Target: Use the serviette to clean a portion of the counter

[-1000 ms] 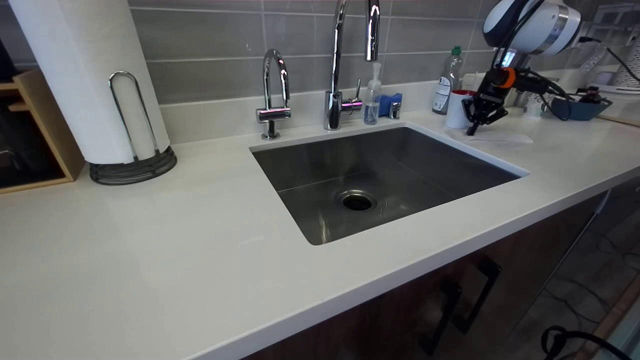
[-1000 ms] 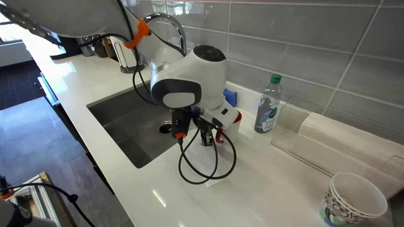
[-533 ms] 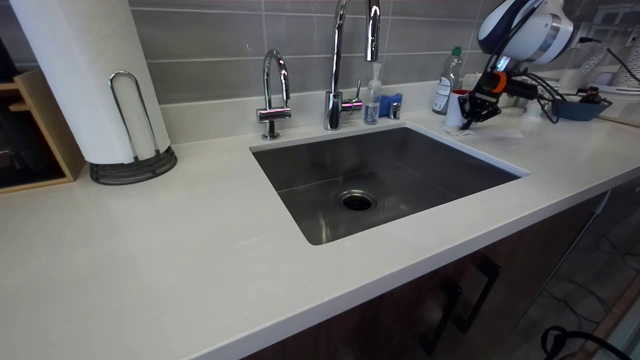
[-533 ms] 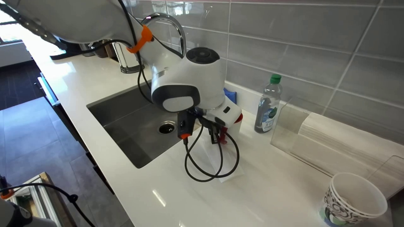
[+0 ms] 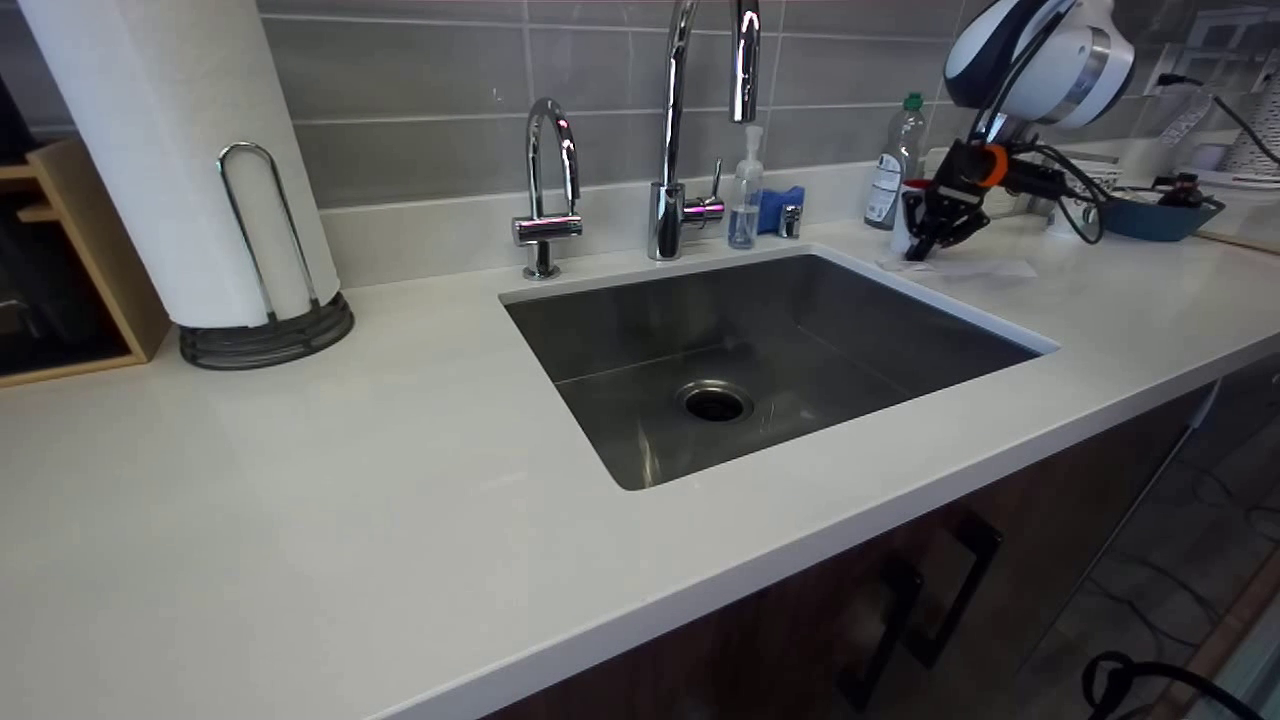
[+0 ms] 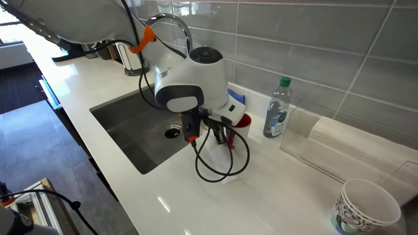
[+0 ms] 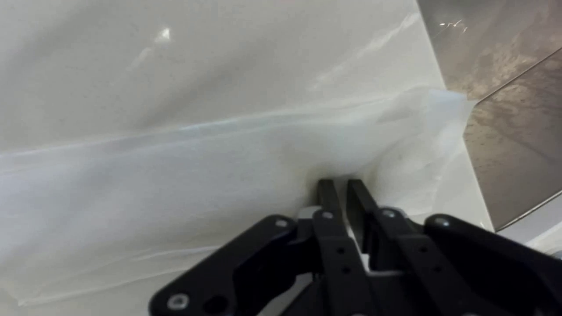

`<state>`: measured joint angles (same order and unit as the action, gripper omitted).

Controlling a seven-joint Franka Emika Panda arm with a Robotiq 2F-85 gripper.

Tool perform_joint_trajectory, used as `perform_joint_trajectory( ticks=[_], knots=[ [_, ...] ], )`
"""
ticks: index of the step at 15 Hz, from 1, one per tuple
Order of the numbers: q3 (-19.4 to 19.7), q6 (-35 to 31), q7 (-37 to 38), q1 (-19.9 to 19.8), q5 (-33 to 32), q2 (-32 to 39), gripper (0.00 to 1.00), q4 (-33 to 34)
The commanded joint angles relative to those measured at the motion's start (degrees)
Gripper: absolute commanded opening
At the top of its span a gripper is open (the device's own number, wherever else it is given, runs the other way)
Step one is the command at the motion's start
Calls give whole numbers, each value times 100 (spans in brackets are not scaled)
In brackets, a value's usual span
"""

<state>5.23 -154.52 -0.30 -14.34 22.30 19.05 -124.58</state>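
The serviette [image 7: 175,184] is a thin white sheet lying on the off-white counter [image 5: 350,520], right beside the sink. One end reaches the sink's edge in the wrist view. It also shows in both exterior views [image 5: 995,269] [image 6: 220,160]. My gripper [image 7: 340,182] points down, with its fingertips pressed on the serviette near its sink-side end. The fingers are close together, with a narrow gap and nothing seen clamped between them. The gripper also shows in both exterior views [image 5: 917,250] [image 6: 220,140]. The counter right under the serviette is hidden.
The steel sink [image 5: 820,360] lies just beside the gripper. A white cup with red inside [image 6: 243,130] stands close behind it. A soap bottle [image 6: 277,109], an acrylic holder [image 6: 300,143] and a patterned cup [image 6: 359,209] stand on the counter. Cables [image 6: 214,181] hang from the wrist.
My gripper has moved along the counter toward the back wall. The serviette has slid the same way under the fingertips.
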Motion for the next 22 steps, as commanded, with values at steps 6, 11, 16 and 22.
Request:
perform_joint_trajectory(
  ticks=[6, 11, 16, 22],
  knots=[
    [-34, 131, -618, 42, -368, -490, 81, -501],
    [53, -55, -751, 54, -650, -996, 100, -866],
    [244, 366, -865, 141, -1288, -1849, 100, -1345],
    [478, 753, -2102, 196, -1861, -3536, 100, -2194]
  ],
)
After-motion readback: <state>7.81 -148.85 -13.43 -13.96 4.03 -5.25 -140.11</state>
